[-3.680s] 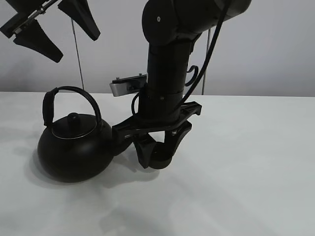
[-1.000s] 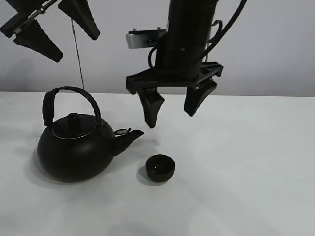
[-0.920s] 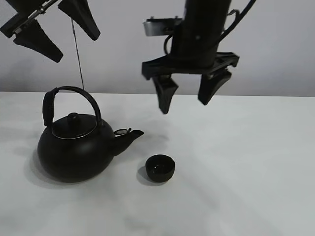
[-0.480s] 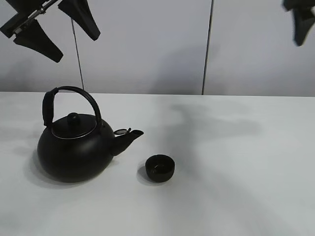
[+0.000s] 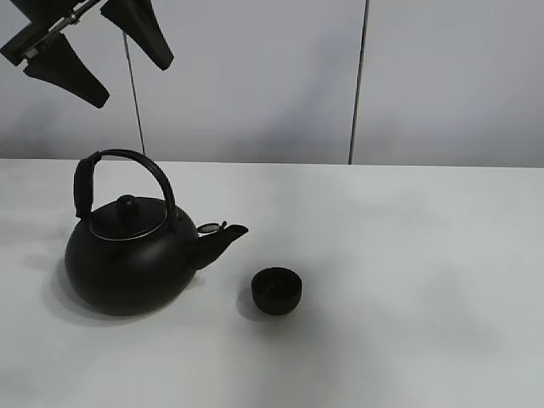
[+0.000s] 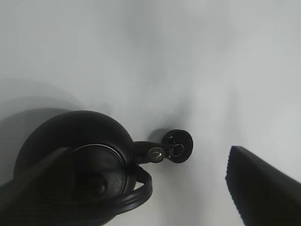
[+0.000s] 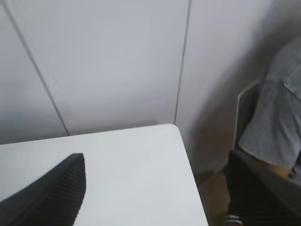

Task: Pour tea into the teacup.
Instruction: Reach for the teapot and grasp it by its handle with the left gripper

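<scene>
A big round black metal kettle [image 5: 127, 263] stands upright on the plain white desk [image 5: 408, 280]; its arched black handle [image 5: 127, 157] stands up over a lid with a small round knob [image 5: 127, 204]; its short spout [image 5: 223, 236] points to the right of the high view; a soft shadow lies on the desk around its base. Behind the desk rises a pale grey panelled wall [image 5: 255, 76] with a thin dark vertical seam [image 5: 359, 81]. In the right wrist view, folded grey cloth [image 7: 277, 127] shows beyond the desk's corner [image 7: 176, 129].
</scene>
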Controlling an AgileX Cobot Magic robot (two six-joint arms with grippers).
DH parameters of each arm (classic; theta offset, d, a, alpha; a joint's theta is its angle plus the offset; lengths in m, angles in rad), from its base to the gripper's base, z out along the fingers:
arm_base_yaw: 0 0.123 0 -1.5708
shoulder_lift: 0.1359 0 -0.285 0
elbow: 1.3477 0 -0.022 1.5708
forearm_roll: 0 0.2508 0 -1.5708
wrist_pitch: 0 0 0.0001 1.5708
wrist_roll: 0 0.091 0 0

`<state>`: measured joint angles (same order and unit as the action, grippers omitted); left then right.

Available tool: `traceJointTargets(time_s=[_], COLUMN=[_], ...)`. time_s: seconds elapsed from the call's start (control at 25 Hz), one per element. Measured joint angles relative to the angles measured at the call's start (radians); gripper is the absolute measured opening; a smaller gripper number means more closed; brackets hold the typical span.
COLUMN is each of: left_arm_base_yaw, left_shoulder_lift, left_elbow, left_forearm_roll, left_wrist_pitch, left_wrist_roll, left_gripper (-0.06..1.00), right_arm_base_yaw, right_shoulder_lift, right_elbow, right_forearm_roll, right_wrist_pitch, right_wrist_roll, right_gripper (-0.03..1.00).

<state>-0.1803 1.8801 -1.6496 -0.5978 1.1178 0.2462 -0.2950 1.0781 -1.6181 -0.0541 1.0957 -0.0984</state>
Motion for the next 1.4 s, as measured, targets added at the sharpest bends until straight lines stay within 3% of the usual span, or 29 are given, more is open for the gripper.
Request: traceJointTargets(time_s=[0.36,0.48,0.64,0.76,0.96,1.4], left_arm_base_yaw=[0.0,0.0,0.0,0.0,0.0,0.0], left_shoulder_lift=[0.0,0.0,0.0,0.0,0.0,0.0], left_elbow=[0.0,0.0,0.0,0.0,0.0,0.0], left_forearm_roll=[0.0,0.0,0.0,0.0,0.0,0.0], left_wrist_pitch=[0.0,0.0,0.0,0.0,0.0,0.0], left_wrist_roll=[0.0,0.0,0.0,0.0,0.0,0.0], left_gripper=[0.63,0.63,0.63,0.63,0.63,0.63], right_arm_base_yaw=[0.135,0.167,0.183,0.183,0.183,0.285], right_shoulder_lift=[-0.469,-0.61,-0.81,-0.931,-1.052,-1.088], right_elbow=[0.006,0.131,0.405,0.623,0.85,1.052], right_forearm_roll=[0.17,0.231,0.232,0.201,0.156,0.145], right_wrist_pitch=[0.17,0.172,0.173,0.148,0.054,-0.002], right_wrist_roll=[-0.06,-0.06,-0.061,-0.061,-0.015,0.016], right_gripper=[0.57,0.57,0.57,0.57,0.57,0.57])
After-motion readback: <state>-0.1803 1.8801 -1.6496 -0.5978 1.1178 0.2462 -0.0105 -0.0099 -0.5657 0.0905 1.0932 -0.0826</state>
